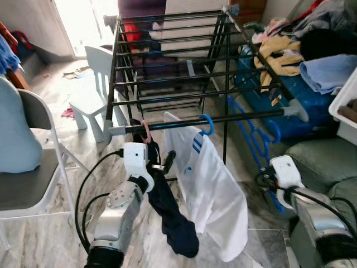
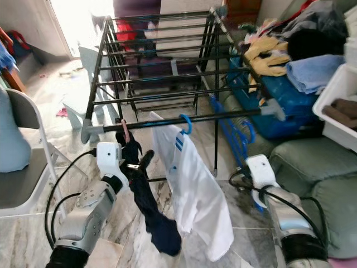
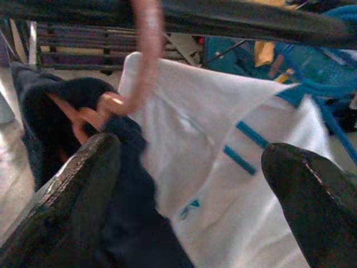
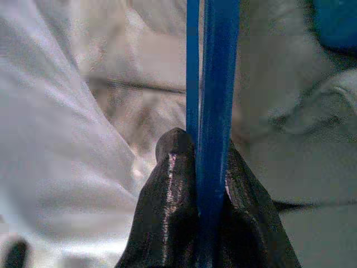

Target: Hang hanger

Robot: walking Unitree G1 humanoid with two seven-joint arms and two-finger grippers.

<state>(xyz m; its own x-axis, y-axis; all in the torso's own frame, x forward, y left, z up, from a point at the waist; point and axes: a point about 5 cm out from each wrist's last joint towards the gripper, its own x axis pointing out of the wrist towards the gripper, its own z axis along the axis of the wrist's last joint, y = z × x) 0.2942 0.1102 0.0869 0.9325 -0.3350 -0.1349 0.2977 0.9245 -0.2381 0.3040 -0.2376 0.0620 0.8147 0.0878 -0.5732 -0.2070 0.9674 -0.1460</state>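
- The pink hanger [image 1: 146, 132] with the dark navy garment [image 1: 170, 215] already has its hook over the front rail [image 1: 223, 119] of the black drying rack [image 1: 167, 61], just left of the white shirt [image 1: 215, 195] on its blue hanger [image 1: 207, 124].
- The left gripper [image 3: 189, 167] sits right under that pink hook, fingers spread wide apart with nothing between them. One finger [image 3: 72, 190] rests against the navy cloth and the other hangs in front of the white shirt, so it looks released to me.
- The right gripper [image 4: 206, 184] is low by the grey-green sofa [image 1: 312, 162], pinched tight on the bar of a blue plastic hanger [image 4: 212, 84]. In the wrist view that bar runs straight out between the fingers, lengthwise along them.
- Key relation for whatever comes next: the rail is up and to the robot's left of the right gripper, and well apart from it. The open stretch of rail right of the blue hook is on the right arm's side, so that arm is the nearer one.
- Best guess: pink hanger is done, and the blue one needs lifting hook-up to the rail.
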